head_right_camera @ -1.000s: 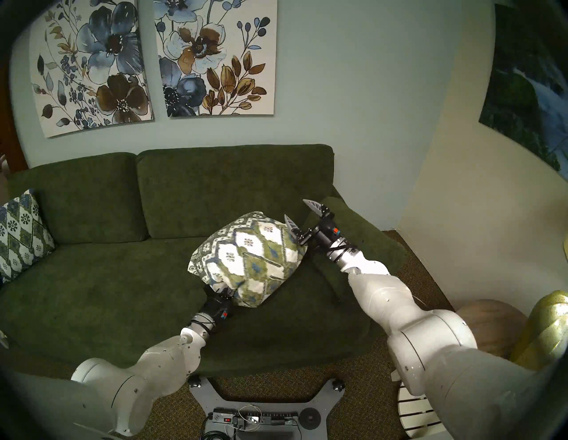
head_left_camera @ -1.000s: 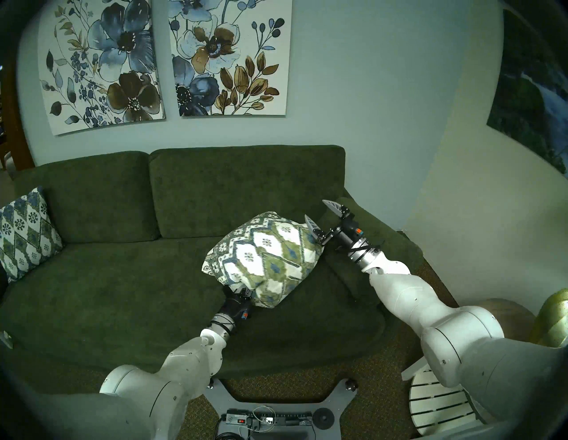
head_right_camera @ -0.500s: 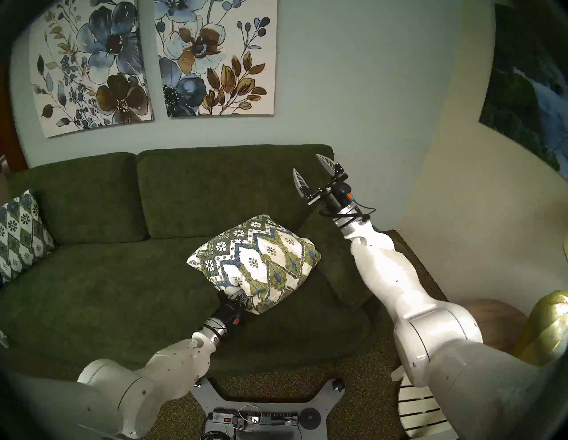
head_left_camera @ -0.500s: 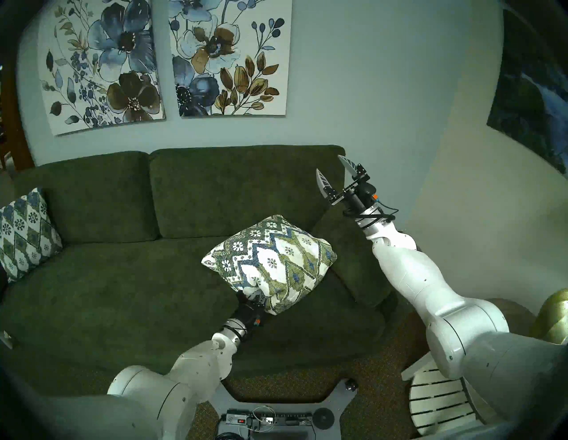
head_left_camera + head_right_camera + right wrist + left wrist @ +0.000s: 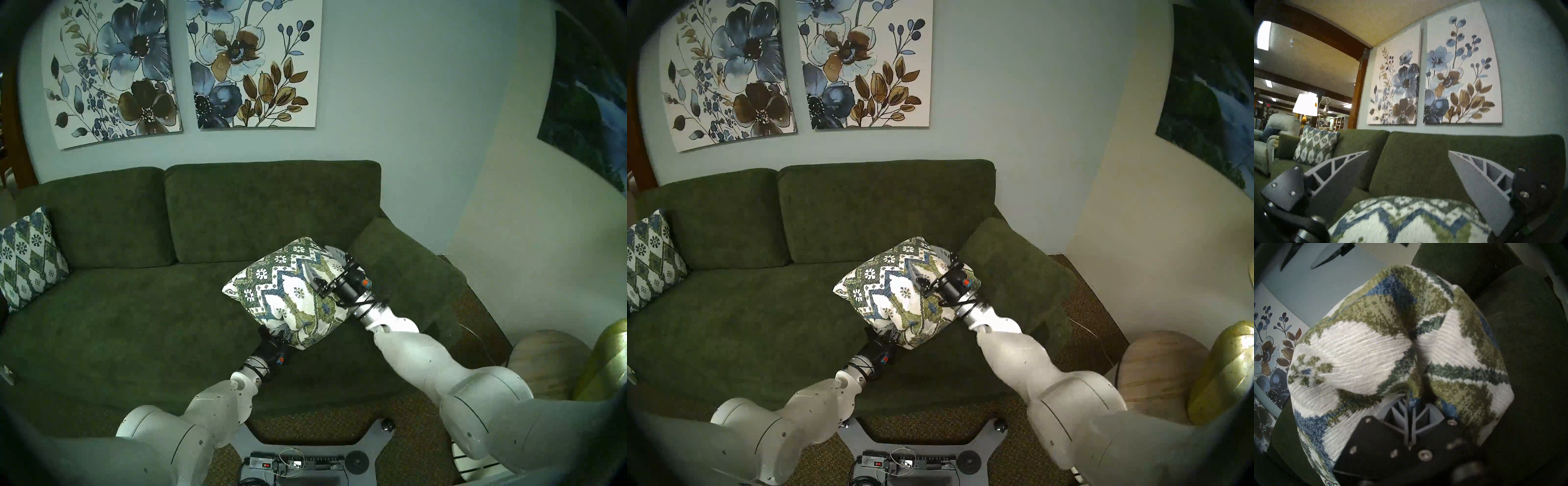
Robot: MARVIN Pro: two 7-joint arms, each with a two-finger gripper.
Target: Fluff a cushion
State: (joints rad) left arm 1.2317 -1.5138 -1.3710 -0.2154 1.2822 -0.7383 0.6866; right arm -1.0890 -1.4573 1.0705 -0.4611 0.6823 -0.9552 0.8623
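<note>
The cushion (image 5: 285, 292), cream with olive and blue zigzags, is held tilted above the right half of the green sofa seat (image 5: 135, 322). My left gripper (image 5: 276, 334) is shut on a bunched fold at its near lower edge; the left wrist view shows the fingers (image 5: 1398, 405) pinching the fabric (image 5: 1356, 353). My right gripper (image 5: 322, 263) is open and lies against the cushion's upper right side, its fingers spread over the top. In the right wrist view the gripper (image 5: 1408, 151) is open with the cushion (image 5: 1407, 220) just below it.
A second, bluer diamond-patterned pillow (image 5: 29, 258) leans at the sofa's left end. A green armrest cushion (image 5: 407, 271) is just right of my right arm. A round wooden tabletop (image 5: 546, 359) and a gold vase (image 5: 607, 366) are at the right.
My right gripper, open all along, swung up and away from the cushion, then came back down onto its upper right side. The cushion puffed out and shifted slightly right; the left grip held.
</note>
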